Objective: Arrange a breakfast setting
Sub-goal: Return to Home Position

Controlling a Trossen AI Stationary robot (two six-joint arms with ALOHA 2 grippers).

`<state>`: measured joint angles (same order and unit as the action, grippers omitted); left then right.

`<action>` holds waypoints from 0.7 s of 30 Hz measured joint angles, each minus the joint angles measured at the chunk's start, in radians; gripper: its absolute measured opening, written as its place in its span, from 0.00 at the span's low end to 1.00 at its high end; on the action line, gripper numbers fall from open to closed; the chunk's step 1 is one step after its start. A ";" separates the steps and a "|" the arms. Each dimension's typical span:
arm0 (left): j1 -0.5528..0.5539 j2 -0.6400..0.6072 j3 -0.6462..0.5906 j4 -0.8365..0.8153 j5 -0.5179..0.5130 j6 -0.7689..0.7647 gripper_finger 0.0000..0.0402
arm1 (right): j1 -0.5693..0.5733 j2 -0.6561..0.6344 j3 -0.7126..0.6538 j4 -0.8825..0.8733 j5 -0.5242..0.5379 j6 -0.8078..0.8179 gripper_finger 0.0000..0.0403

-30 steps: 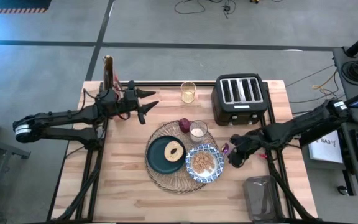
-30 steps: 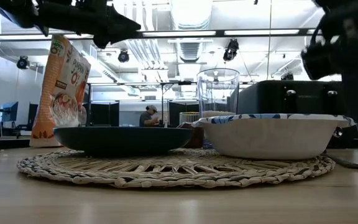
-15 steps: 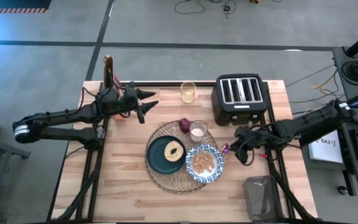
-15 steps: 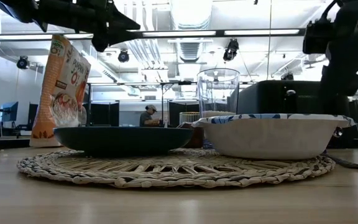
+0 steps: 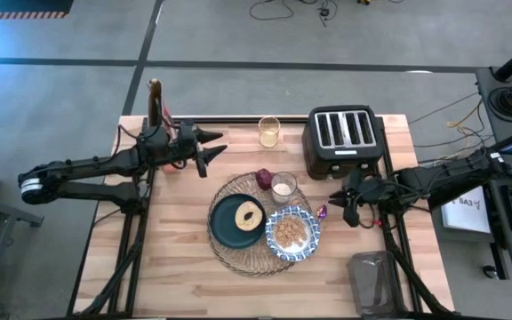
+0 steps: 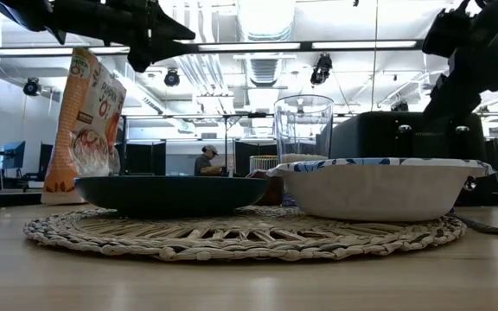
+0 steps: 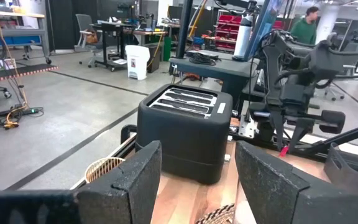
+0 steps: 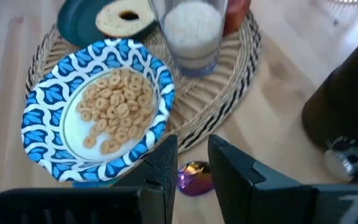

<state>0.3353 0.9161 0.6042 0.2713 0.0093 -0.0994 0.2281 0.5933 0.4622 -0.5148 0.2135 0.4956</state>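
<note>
The round wicker placemat (image 5: 228,260) lies mid-table. On it rest the dark teal plate (image 5: 226,224) with the toasted bread ring (image 5: 249,215), the blue-and-white bowl (image 5: 292,233) of cereal rings, the small glass (image 5: 283,187) with white liquid, and the dark-red fruit (image 5: 264,178). My right gripper (image 5: 343,206) hovers open to the right of the bowl, above a small purple thing (image 8: 194,175) on the table. My left gripper (image 5: 213,151) is open and empty, high over the far left of the table.
The black four-slot toaster (image 5: 343,140) stands at the far right, close behind my right gripper. A yellowish cup (image 5: 268,132) stands beside it. The cereal bag (image 5: 156,102) stands at the far left corner. A clear container (image 5: 376,283) sits at the near right.
My right gripper has risen from beside the bowl and gone a little toward the table's far edge, away from the purple thing, which stays on the table.
</note>
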 joint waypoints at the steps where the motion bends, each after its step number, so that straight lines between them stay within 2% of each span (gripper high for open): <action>1: -0.001 0.000 0.000 0.000 0.000 0.000 0.47 | -0.005 -0.017 -0.006 0.003 0.000 -0.014 0.20; 7: -0.001 0.000 -0.001 -0.002 0.000 0.000 0.47 | -0.028 -0.119 -0.077 0.101 0.000 -0.050 0.19; 14: -0.001 0.000 -0.001 -0.002 0.000 0.002 0.47 | -0.029 -0.210 -0.244 0.316 -0.003 -0.070 0.19; 21: -0.001 0.000 -0.001 -0.002 0.000 0.003 0.47 | -0.029 -0.243 -0.393 0.548 -0.004 -0.077 0.19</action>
<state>0.3344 0.9165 0.6037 0.2689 0.0093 -0.0959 0.1993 0.3500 0.0688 0.0335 0.2098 0.4183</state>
